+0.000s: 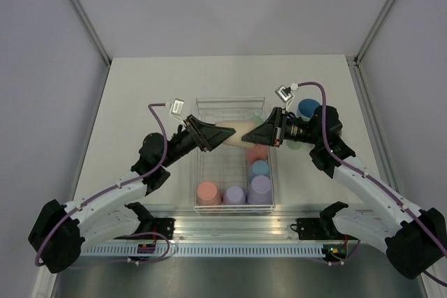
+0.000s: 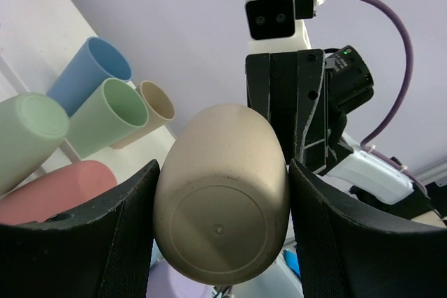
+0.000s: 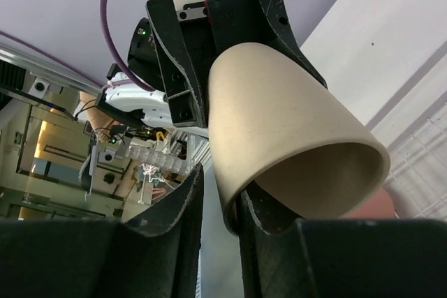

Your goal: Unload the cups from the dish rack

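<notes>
A beige cup (image 1: 234,132) hangs on its side above the white wire dish rack (image 1: 198,172), held between both arms. My left gripper (image 1: 215,136) is shut on its base end; the pads press both sides of the cup (image 2: 223,193). My right gripper (image 1: 255,135) straddles the cup's rim (image 3: 279,123), one finger (image 3: 262,218) inside the mouth and the other finger (image 3: 183,204) outside with a small gap to the wall. In the rack stand a salmon cup (image 1: 208,192), two lavender cups (image 1: 234,195), a blue cup (image 1: 259,169) and another salmon cup (image 1: 257,153).
A dark blue cup (image 1: 307,108) stands on the table right of the rack, partly behind the right arm. The left wrist view shows blue (image 2: 91,71), green (image 2: 108,116) and beige (image 2: 157,106) cups grouped beyond the rack. An aluminium rail (image 1: 230,225) runs along the near edge.
</notes>
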Robot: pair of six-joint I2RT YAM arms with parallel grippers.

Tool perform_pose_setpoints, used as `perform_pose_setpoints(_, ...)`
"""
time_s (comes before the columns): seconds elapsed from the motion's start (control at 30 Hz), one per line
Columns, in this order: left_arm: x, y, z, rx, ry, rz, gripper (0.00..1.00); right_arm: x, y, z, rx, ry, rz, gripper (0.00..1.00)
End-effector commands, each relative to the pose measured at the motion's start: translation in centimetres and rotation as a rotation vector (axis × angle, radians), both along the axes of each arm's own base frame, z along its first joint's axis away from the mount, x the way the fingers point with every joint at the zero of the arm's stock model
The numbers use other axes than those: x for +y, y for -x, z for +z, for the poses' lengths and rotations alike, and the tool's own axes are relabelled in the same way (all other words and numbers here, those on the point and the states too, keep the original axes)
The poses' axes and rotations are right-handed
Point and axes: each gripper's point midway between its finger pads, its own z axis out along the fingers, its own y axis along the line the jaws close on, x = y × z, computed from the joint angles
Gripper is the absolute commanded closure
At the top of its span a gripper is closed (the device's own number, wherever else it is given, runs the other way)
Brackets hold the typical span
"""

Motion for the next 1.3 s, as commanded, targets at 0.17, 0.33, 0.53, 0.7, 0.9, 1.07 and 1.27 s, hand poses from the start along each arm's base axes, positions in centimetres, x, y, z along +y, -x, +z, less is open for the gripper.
perform_pose_setpoints(0.17,-0.8,0.4,3.0,-0.034,0.084,-0.061,0.96,0.4,1.2,3.3,-0.121,-0.093,0.048,0.94)
perform_pose_setpoints(0.33,-0.3,0.6,2.7,-0.016,0.084,-0.046,0.27,0.4,0.9,3.6,-0.132,-0.089,0.033,0.99)
perform_pose_setpoints(0.53,1.7,-0.6,1.0,0.047,0.007,0.093,0.0,0.1,-0.1,3.2,-0.154,-0.012,-0.032,0.99)
perform_pose_setpoints(0.7,4.7,-1.3,-0.1,0.076,-0.06,0.25,0.0,-1.1,-2.4,3.6,-0.268,0.153,-0.169,0.99)
perform_pose_setpoints(0.9,6.2,-1.6,-3.1,0.094,-0.339,0.309,0.0,-8.7,-6.6,-1.0,-0.19,0.756,-0.483,0.99)
perform_pose_setpoints(1.07,5.9,-1.5,-4.9,0.084,-0.585,0.238,0.0,-15.8,-5.8,-7.7,0.014,1.209,-0.594,0.99)
perform_pose_setpoints(1.27,4.8,-1.4,-7.5,0.096,-0.791,0.132,0.0,-16.9,-3.3,-10.0,0.098,1.279,-0.542,0.99)
